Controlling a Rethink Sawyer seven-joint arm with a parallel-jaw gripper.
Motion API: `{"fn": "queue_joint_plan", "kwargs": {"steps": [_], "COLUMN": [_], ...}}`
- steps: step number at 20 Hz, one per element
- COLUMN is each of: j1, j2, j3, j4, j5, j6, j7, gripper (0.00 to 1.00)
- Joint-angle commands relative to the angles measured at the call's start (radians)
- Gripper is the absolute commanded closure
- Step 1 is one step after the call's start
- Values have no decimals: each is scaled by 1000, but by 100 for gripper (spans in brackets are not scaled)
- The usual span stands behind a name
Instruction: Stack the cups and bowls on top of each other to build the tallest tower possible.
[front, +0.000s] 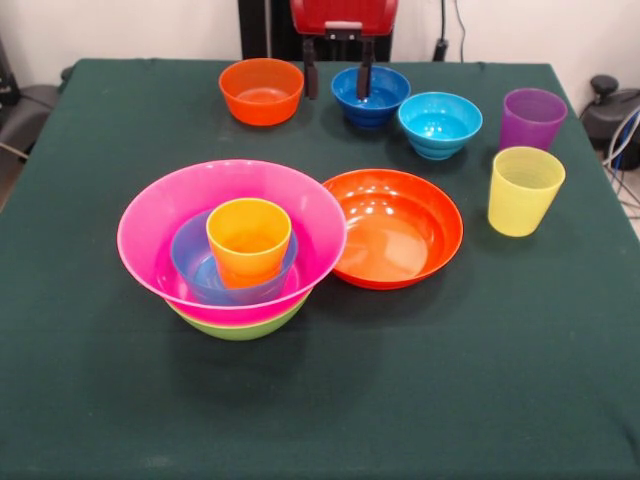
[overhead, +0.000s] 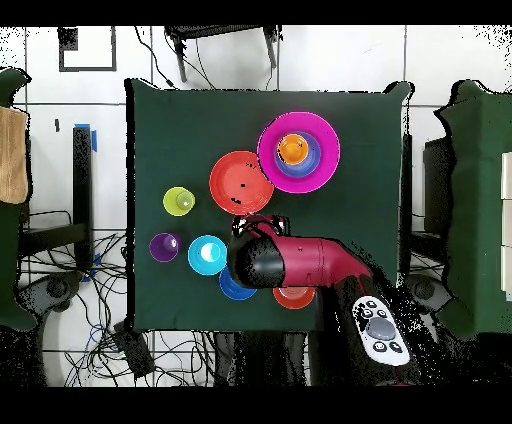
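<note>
While the arm hung over the far edge of the green surface (front: 90, 400), everything else sat at rest. Going from left to right in the front view, the tower (front: 232, 250) came first: a lime green bowl (front: 240, 326) at the bottom, the big pink bowl (front: 160, 215) nested in it, a small blue bowl (front: 190, 262) inside that, and an orange cup (front: 248, 240) standing upright in the blue one. Behind it, near the far edge, was a small orange bowl (front: 261, 91), apart from the pile. Just right of the tower lay the shallow orange bowl (front: 396, 227), its rim close beside the pink one. Beyond that, the claw (front: 337, 68) hung with its two dark fingers (front: 311, 68) spread apart, gripping nothing; one finger was between the small orange bowl and the dark blue bowl (front: 371, 95), the other hung high in front of the dark blue bowl. Next came the cyan bowl (front: 439, 124), just beside the dark blue one. Farthest right stood the purple cup (front: 531, 119) and, nearer the camera, the yellow cup (front: 524, 190), both upright and close together.
</note>
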Motion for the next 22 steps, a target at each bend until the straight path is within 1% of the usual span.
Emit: {"fn": "queue_joint_plan", "kwargs": {"steps": [1,4,10,13,15,17,18,21,22], "j1": [39,41,55,54,40,16,14,-27,-16], "j2": [24,29,41,60,73,92,84,37,25], "j3": [27,35,19,7,6,10,1,24,4], "j4": [60,75,95,105,118,122,125,146,144], "j5": [6,19,19,4,-7,-38,-53,-83,-92], "j6": [-44,-45,-94,-139,-180,-223,-244,-232,-253], "j7": [150,159,181,182,183,163,154,113,112], "gripper": [0,0,0,0,0,0,0,0,0]}}
